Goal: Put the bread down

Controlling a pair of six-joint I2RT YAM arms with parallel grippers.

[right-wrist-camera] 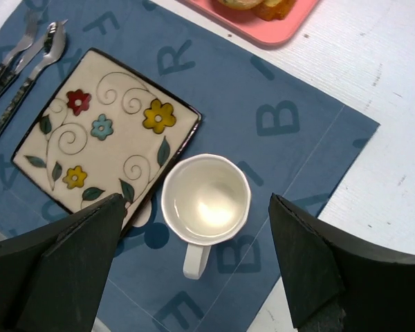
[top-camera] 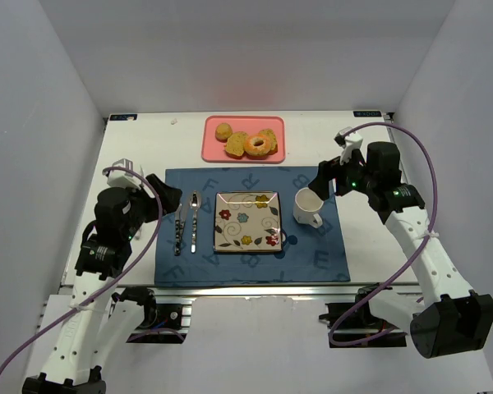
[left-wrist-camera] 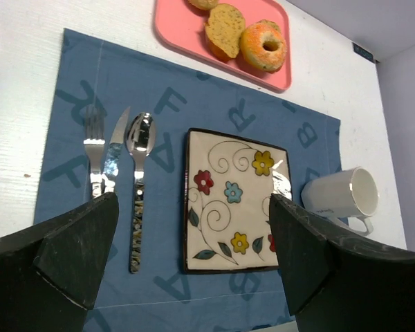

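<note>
Two grippers, and neither holds anything. The left gripper (top-camera: 168, 197) hangs with its fingers spread wide above the left part of the blue fabric placemat printed with letters (top-camera: 320, 254). The right gripper (top-camera: 322, 176) is just as wide apart, above the white ceramic mug (top-camera: 308, 207).

One mug stands on the placemat, just right of one square cream plate with painted flowers and a dark rim (top-camera: 246, 222). The plate is bare. Left of it lie three pieces of steel cutlery side by side: one fork (left-wrist-camera: 92, 149), one knife (left-wrist-camera: 114, 155) and one spoon (left-wrist-camera: 138, 138).

Beyond the placemat's far edge, on the white table (top-camera: 378, 246), sits one pink plastic tray (top-camera: 209, 152), and all the golden-brown bread (top-camera: 245, 141) is on it. I count a glazed ring (left-wrist-camera: 264, 45), a chunky wedge (left-wrist-camera: 225, 29) touching it, and a small round bun (top-camera: 223, 131). A fourth piece seems tucked behind the ring, though it is too hidden to be sure.

By my reading, the task has not begun. No piece has left the tray, and the plate, the likely destination, awaits its first one. The whole reach, grasp, carry and release remains to do.
</note>
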